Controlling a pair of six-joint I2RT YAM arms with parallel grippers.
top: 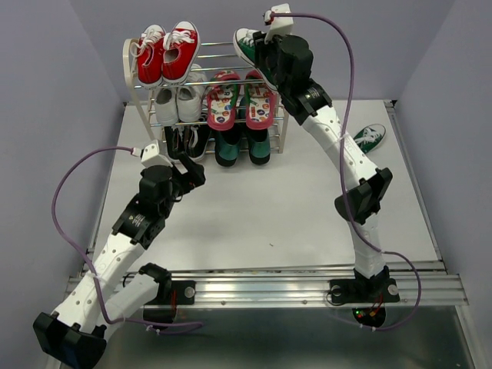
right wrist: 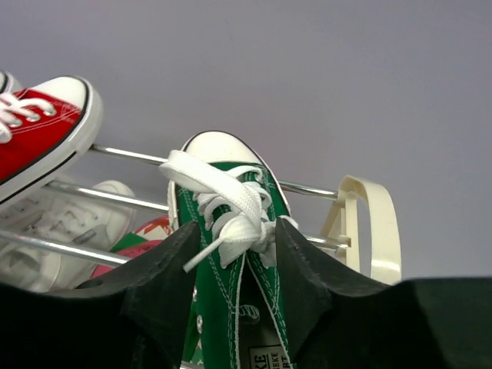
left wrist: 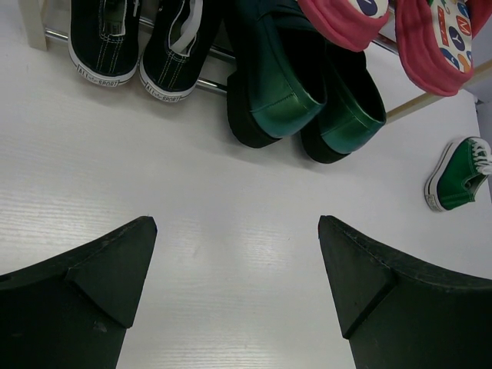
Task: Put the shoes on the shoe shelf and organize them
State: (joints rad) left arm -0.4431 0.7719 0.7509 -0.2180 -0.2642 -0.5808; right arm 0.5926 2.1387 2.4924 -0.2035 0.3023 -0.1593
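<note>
My right claw (top: 265, 58) pinches a green sneaker (top: 247, 44) at the shoe shelf's top tier, while its mate waits on the desk.

Nearest me, my left claw (left wrist: 238, 231) hangs with its fingers spread wide over the bare desk (top: 269, 207), facing the shelf's bottom tier. Toward the desk's right edge the second green sneaker (top: 370, 137) lies slantwise, apart from the shelf; my right arm is the nearer one to it. At the far edge stands the shoe shelf (top: 131, 73), with teal slip-ons (top: 242, 146) bottom right and red flip-flops (top: 240, 100) above them. On top, just right of the red sneakers (top: 169, 54), the green sneaker sits between my right claw's fingers, which press its sides at the laces. Its long axis runs front to back across the rods, toe pointing away from the wrist. I judge it needs only a straight release.
</note>
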